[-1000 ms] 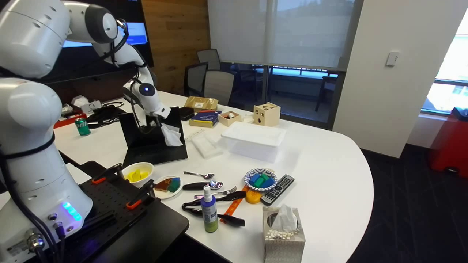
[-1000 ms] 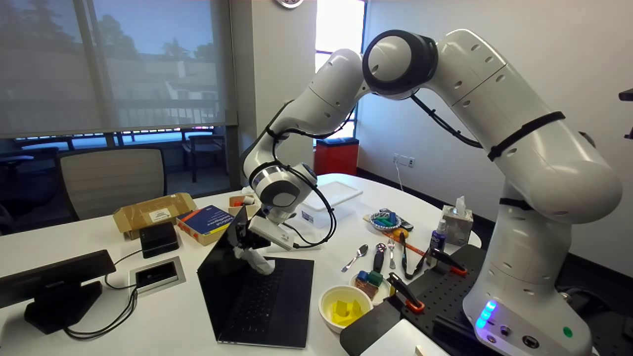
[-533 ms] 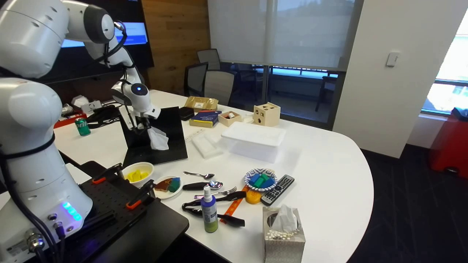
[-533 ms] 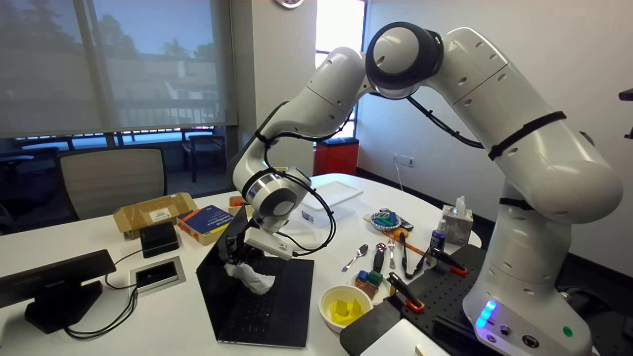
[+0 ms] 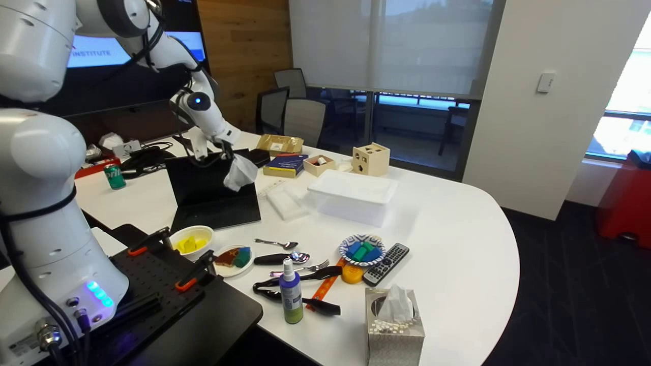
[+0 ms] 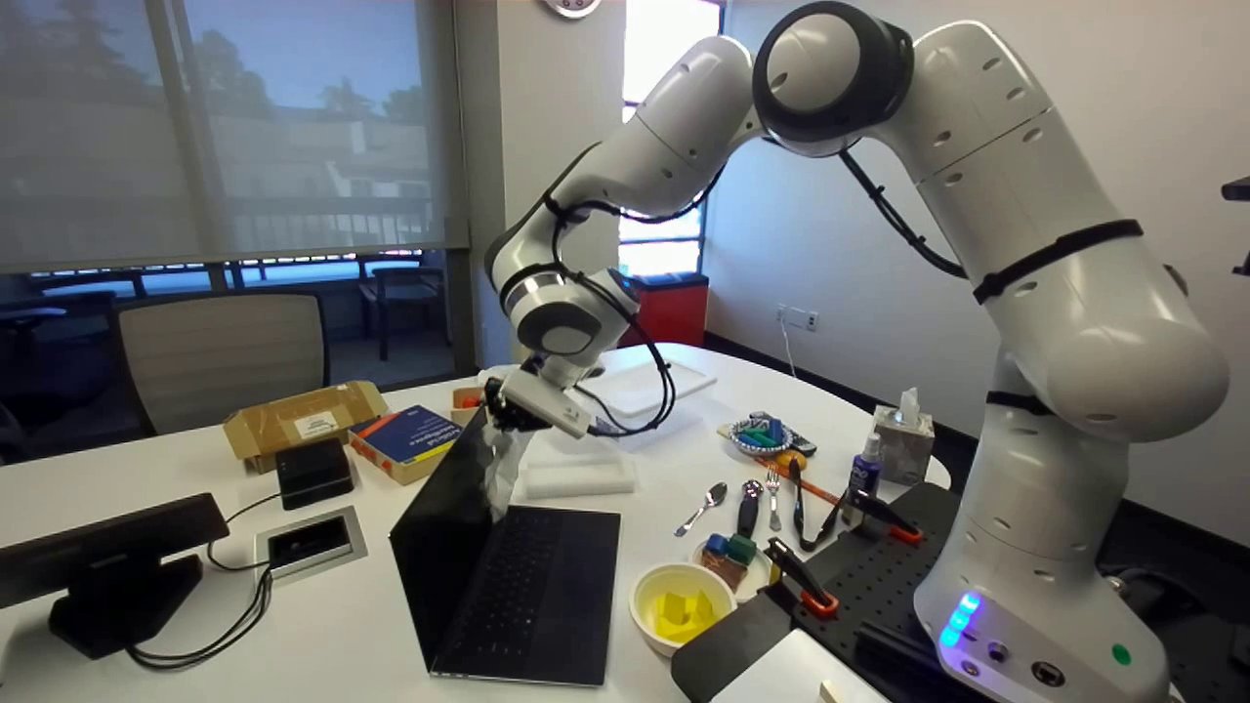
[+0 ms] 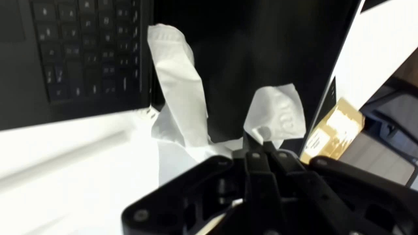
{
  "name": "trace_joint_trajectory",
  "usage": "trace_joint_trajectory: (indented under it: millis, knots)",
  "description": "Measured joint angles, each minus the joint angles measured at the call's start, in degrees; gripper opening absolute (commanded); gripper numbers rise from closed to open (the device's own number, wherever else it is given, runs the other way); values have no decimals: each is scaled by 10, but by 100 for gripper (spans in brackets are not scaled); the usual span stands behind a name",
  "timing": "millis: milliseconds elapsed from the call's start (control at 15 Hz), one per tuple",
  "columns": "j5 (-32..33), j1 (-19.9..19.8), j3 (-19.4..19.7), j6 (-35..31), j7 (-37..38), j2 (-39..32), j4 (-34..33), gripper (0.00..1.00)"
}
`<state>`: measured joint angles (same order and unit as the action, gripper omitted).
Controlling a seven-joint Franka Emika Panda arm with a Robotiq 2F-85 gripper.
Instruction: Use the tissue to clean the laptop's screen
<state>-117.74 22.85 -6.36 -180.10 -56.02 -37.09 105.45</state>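
Tissue [image 7: 183, 98]: white, crumpled, spreading from the gripper [image 7: 259, 145] in a long flap and a short one, middle of the wrist view, before the dark screen [image 7: 248, 58]; touching it or just off it, I cannot tell.
Jaws: pressed together, pinching the tissue between them.
Feel: likely almost weightless, limp, easily torn; a loose flap should trail and fold over instead of rubbing.
Where to hold: a thick gathered fold suits best, with a short soft wad ahead of the grip so nothing hard scrapes.
Screen: leaning back, glossy, probably slick and easily scratched; light, steady pressure seems wise.
Laptop [image 6: 532, 596]: unfolded, lower middle of an exterior view; a hard push might swing the screen back.
Tissue box [image 5: 394, 335]: bottom of an exterior view, right of center, well apart from the laptop, a spare tissue [image 5: 397, 305] poking from its top.
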Motion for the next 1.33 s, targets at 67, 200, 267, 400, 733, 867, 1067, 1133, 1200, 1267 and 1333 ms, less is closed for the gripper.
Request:
trace_joint_trajectory:
  millis: [67,200,267,400,733,867,1067,1133,1200,1267,1333]
  knots:
    - [-10,-1,20,-8,0,5,-3,0]
    - [-22,-7,59,-23,2,4,-14,0]
    - [-25,-10,76,-28,3,1,-21,0]
    - [-26,-21,96,-38,14,-13,-34,0]
    - [-26,-51,99,-52,50,-84,-79,34]
    - [-26,-57,96,-59,68,-108,-95,49]
    - [-25,-62,74,-91,86,-117,-100,72]
    - [-26,-62,65,-114,92,-115,-101,80]
    - [-2,-60,56,-138,122,-113,-100,87]
    - [6,-58,43,-168,145,-111,-100,95]
    - [-1,-58,28,-197,146,-107,-101,99]
